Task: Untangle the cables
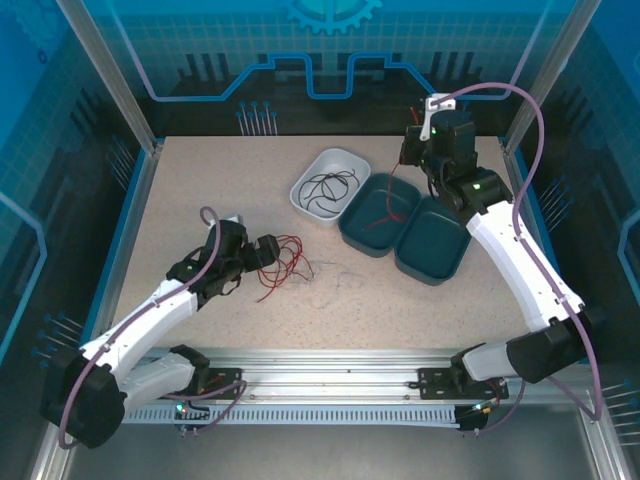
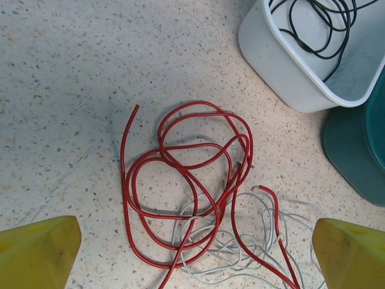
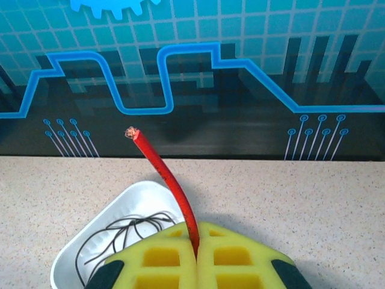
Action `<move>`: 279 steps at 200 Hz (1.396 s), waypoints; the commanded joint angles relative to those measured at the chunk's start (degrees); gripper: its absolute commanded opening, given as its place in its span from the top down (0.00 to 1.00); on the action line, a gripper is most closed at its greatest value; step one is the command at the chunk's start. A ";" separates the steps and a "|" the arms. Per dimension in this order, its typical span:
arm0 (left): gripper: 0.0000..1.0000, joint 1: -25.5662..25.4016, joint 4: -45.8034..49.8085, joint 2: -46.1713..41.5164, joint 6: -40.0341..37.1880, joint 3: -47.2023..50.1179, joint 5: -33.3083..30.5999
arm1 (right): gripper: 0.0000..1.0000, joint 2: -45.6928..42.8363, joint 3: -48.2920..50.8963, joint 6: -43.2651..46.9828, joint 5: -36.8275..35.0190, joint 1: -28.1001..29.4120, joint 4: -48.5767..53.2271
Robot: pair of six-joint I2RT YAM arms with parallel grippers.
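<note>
Right claw clenched on red cable, lower run hidden; left claw released, mostly cropped

Two robot arms with white shells and black joints, the left arm and right arm, are fixed toward either end of a silver rail. A lilac cable loops along each. The left gripper and right gripper have yellow fingers. Small green lights dot the right arm.
</note>
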State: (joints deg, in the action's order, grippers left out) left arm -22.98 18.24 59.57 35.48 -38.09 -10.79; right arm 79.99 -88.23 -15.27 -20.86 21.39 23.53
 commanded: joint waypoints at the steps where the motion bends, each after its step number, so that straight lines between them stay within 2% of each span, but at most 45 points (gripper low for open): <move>1: 0.01 0.64 1.52 -1.43 -0.24 0.96 -1.02 | 1.00 0.74 -1.25 -1.30 1.66 -0.90 1.29; 60: 0.01 2.21 0.19 -3.03 1.82 2.98 -0.07 | 1.00 5.42 -1.16 -2.11 5.15 -1.00 4.14; 146: 0.01 5.11 -0.47 -3.75 2.66 4.58 2.79 | 1.00 18.16 -2.58 -3.80 6.62 -1.06 7.64; 225: 0.01 5.37 -0.05 -4.80 2.22 5.21 3.18 | 1.00 32.83 -13.45 -3.14 -2.51 -1.98 12.84; 279: 0.01 5.58 -0.20 -4.78 1.38 4.87 3.84 | 0.98 38.51 -15.32 -5.88 -3.07 -2.45 18.77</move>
State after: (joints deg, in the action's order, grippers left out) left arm -18.11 17.76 55.37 37.52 -33.47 -8.10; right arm 116.40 -102.19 -19.38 -22.48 19.62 37.65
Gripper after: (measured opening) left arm 0.992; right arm 0.062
